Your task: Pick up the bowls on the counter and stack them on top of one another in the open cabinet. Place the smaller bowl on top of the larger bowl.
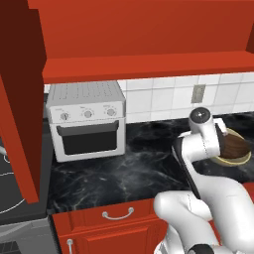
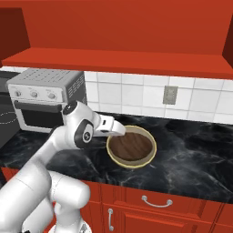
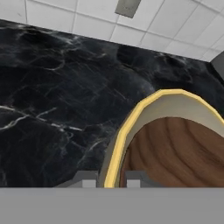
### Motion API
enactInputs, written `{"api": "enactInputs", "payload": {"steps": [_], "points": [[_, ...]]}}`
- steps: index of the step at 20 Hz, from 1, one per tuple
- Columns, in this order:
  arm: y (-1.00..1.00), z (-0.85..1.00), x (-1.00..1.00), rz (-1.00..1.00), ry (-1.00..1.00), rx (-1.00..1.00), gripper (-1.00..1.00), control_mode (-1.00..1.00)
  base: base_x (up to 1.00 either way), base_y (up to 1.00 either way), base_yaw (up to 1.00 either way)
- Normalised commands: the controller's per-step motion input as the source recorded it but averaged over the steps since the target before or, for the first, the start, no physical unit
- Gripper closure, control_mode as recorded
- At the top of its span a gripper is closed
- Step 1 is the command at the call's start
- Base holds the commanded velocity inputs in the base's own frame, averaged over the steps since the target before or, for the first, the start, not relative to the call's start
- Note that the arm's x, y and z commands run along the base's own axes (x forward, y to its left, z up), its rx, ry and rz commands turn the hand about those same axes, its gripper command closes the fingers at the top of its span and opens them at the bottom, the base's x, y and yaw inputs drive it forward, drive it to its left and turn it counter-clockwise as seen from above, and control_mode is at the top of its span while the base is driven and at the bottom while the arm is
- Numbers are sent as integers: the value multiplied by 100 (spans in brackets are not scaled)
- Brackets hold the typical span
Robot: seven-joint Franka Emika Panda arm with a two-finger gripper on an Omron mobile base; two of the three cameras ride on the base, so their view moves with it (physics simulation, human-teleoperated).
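The gripper [image 2: 122, 131] is sitting at the far-left rim of the larger bowl [image 2: 119, 159], its two finger tips straddling the yellow wall, one outside and one inside. The jaws are standing narrow and appear to be clamped on that rim. The smaller bowl [image 2: 133, 146] is already nesting inside the larger one, so the pair are stacked, but they are already being lifted, tilted toward the front, right of the toaster oven [image 2: 43, 98] and well below the cabinet [image 2: 118, 61] shelf overhead. Judging by this, the coming move is a lift further up and then in toward the far shelf, with the weight hanging off one side of the grip.

The larger bowl is round, deep and pale tan, with a bright yellow lip and a lighter matte inside. The smaller bowl is showing dark brown wood grain in curving bands. The counter is glossy black marble with thin white veins, backed by white square tiles and a grey wall outlet [image 2: 170, 94].
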Motion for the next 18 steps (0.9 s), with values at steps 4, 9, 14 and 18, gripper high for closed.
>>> {"api": "enactInputs", "payload": {"steps": [4,9,14,18], "points": [[-1,41,-28,0,3,-5,100,-100,0,0,0],[0,43,-19,0,3,-5,100,-100,0,0,0],[0,42,-15,0,4,-6,100,-100,0,0,0],[0,45,-22,0,2,-5,100,-100,0,0,0]]}}
